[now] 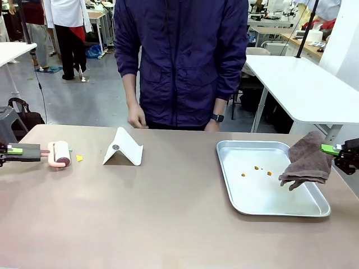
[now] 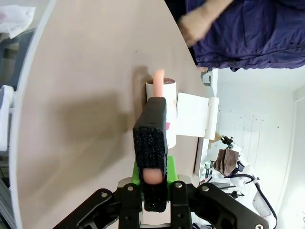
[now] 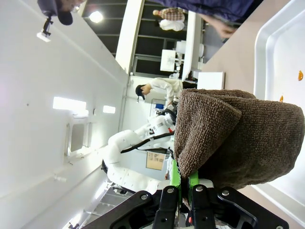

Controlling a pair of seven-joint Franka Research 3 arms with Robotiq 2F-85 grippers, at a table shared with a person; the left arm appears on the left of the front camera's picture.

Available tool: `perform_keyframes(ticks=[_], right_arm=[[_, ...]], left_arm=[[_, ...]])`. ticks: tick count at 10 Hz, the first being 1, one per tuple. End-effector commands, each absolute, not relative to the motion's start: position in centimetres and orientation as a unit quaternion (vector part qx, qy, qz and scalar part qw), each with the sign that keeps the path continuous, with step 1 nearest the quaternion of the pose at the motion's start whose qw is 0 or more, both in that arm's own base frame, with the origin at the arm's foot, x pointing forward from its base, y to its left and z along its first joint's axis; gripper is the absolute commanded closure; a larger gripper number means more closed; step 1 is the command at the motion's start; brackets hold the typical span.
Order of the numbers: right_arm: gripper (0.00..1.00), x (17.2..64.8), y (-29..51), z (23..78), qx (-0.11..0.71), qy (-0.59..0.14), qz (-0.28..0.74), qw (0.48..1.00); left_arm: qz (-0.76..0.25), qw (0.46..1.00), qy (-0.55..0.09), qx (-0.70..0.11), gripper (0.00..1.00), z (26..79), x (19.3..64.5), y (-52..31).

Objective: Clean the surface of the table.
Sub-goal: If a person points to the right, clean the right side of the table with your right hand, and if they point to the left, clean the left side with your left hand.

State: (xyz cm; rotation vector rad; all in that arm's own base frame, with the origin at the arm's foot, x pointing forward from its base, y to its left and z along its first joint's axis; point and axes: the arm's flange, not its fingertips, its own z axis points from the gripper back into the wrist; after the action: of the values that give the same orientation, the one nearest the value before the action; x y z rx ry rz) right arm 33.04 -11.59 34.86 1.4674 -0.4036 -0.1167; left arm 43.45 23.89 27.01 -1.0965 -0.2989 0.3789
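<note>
Rolling looks like the step in hand: the left claw (image 1: 31,152) is clamped on the handle of a pink roller (image 1: 59,154), which lies near the left edge of the tabletop (image 1: 168,218). A yellow scrap (image 1: 79,158) lies just beside the drum, on the side away from the claw. To do it well, I judge, the drum should be set flat, with both ends bearing evenly, and pushed straight over the scrap with light, steady pressure, since a tilted drum would only nudge the scrap along. The right claw (image 1: 330,149) is shut on a brown towel (image 1: 307,161) that hangs over the right rim of a metal tray (image 1: 269,196). The tray sits toward the right edge and holds a few orange crumbs (image 1: 256,168). A folded white card (image 1: 123,150) stands near the far edge, not far beyond the scrap, and a long stroke could knock it over. A person (image 1: 179,61) stands at the far edge, with one hand (image 1: 136,117) hanging just beyond it above the card, so strokes are best kept short and low. The rest of the taupe top looks bare.
</note>
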Motion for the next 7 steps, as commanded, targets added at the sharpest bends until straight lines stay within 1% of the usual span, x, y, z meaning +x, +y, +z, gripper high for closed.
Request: perform_keyframes(ticks=[1, 7], right_arm=[[1.0, 32.9, -11.6, 35.5, 0.666, -0.179, -0.057, 0.722], [1.0, 32.9, -11.6, 35.5, 0.666, -0.179, -0.057, 0.722]], left_arm=[[0.191, 0.853, -0.114, -0.471, 0.78, 25.0, 45.0, 22.6], [0.179, 0.862, -0.082, -0.468, 0.78, 24.1, 49.1, 17.9]])
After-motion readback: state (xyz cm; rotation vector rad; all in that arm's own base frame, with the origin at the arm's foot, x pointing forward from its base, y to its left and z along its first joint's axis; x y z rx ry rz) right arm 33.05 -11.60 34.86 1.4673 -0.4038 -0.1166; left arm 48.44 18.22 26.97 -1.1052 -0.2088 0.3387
